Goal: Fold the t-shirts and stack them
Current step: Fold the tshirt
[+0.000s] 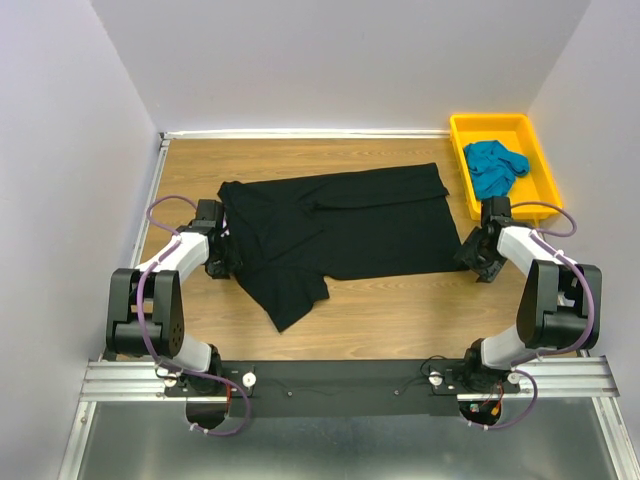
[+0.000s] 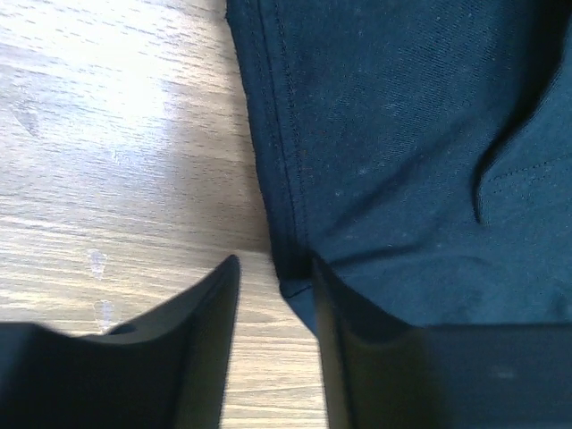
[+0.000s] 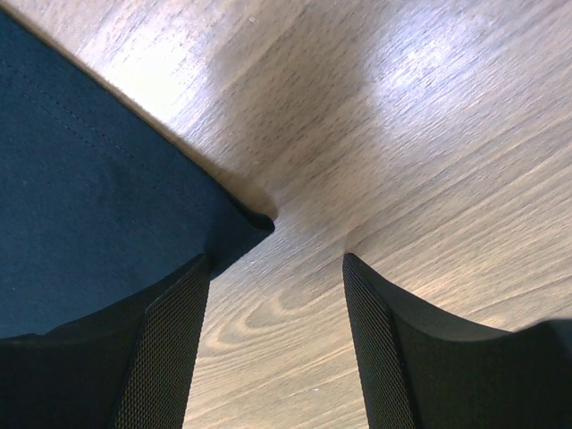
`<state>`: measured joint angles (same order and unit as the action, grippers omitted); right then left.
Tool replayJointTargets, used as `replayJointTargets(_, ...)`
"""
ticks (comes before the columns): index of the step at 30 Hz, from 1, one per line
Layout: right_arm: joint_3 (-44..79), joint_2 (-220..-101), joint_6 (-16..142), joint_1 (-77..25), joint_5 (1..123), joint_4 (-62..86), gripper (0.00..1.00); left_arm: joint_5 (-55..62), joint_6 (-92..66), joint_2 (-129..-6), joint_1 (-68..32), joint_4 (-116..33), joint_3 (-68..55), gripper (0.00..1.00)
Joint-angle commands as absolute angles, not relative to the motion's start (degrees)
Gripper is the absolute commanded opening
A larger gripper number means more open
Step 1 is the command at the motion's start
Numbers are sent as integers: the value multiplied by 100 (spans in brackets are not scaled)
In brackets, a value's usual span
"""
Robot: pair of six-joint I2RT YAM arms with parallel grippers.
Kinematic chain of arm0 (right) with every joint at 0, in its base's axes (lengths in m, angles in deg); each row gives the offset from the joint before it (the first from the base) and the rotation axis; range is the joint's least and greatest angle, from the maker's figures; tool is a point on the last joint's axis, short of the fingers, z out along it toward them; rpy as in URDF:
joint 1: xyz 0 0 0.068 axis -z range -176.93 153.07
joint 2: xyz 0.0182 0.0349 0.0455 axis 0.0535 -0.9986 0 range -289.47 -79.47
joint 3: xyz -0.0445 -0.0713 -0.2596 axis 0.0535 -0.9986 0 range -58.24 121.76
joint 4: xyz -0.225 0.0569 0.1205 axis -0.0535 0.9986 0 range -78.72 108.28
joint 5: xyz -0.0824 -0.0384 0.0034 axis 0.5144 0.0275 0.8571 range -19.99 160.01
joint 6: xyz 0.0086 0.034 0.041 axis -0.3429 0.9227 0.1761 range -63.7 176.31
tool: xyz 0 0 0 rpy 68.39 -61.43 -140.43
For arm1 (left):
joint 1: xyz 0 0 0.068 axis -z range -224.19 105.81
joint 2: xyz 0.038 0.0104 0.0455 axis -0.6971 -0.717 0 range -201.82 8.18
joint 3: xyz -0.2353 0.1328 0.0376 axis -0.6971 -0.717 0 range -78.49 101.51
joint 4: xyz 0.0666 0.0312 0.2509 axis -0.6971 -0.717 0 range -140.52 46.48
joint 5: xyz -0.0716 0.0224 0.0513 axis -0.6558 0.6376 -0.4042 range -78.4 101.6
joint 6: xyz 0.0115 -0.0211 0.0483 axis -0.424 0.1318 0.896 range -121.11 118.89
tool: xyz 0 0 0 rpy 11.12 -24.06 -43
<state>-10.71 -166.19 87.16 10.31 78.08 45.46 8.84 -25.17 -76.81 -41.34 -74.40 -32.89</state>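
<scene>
Lying across the middle of the tabletop (image 1: 400, 310), the black t-shirt (image 1: 340, 225) is partly folded; the teal t-shirt (image 1: 493, 168) sits bunched in the yellow tray (image 1: 525, 135), far right, nothing stacked. The left tool (image 2: 273, 268), half open, straddles the black shirt's left hem; the right tool (image 3: 276, 257), wide open, brackets its right corner, gripping nothing.

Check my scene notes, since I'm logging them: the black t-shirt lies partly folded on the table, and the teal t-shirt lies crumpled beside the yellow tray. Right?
Not quite: the teal t-shirt lies crumpled inside the yellow tray, not beside it, as the top external view shows. The black t-shirt does lie partly folded on the table.
</scene>
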Motion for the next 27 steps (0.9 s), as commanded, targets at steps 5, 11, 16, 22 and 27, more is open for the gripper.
replayJointTargets(5, -1201, -16508, 8830, 1097, 7801, 4354, 67, 800, -2440, -7760, -4103, -7446, -3428, 8)
replayJointTargets(11, -1139, -16552, 8847, 1098, 7774, 4284, 67, 1028, -2493, -7629, -4103, -7587, -3306, 0)
replayJointTargets(16, -1157, -16569, 8865, 1106, 7721, 4205, 65, 1037, -2511, -7602, -4103, -7578, -3323, 0)
replayJointTargets(22, -1210, -16718, 8909, 1106, 7493, 4064, 62, 1002, -2519, -7611, -4103, -7534, -3358, 0)
replayJointTargets(27, -1288, -16859, 8918, 1106, 7423, 3985, 50, 1002, -2528, -7584, -4103, -7560, -3385, 0)
